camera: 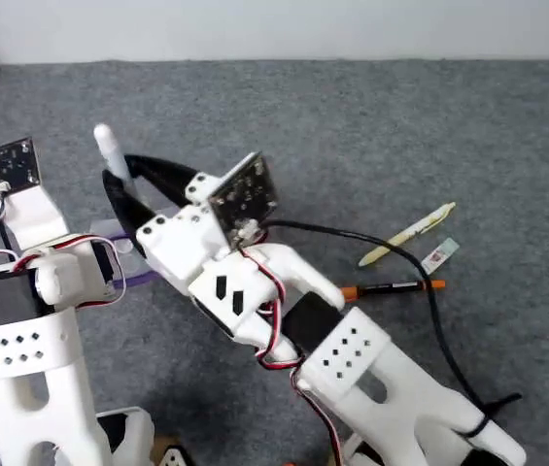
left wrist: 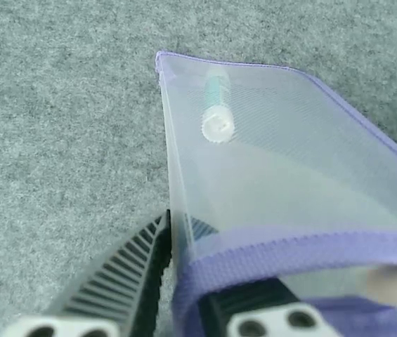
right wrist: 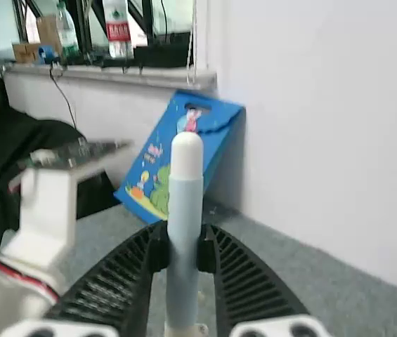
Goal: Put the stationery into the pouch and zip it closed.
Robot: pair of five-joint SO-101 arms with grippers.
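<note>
In the high view, the right gripper (camera: pixel 114 175) sits over the middle-left of the grey mat (camera: pixel 371 126). Its black fingers are closed around a white pen (camera: pixel 108 146), which sticks out past the tips. Just below it lies the pouch (camera: pixel 143 278), its purple edge showing beside the left arm. Well apart to the right lie a pale yellow pen (camera: pixel 407 233), a small pale packet (camera: pixel 440 255) and an orange-tipped pen (camera: pixel 391 287), all close to one another.

In the left wrist view, the left gripper (left wrist: pixel 184 270) is pinched shut on the pouch (left wrist: pixel 282 189), one finger on each side of its clear wall right at the purple trim. The pouch is lifted at that edge, and inside it lies a green pen (left wrist: pixel 217 105) with a white cap, near the far corner.

In the right wrist view, the right gripper (right wrist: pixel 183 249) is nearly closed, with only the white pen (right wrist: pixel 185 203) between the fingers. The pen stands along the fingers, rounded end outward. A blue paper bag (right wrist: pixel 205 133) leans on the wall (right wrist: pixel 324 126) behind.
</note>
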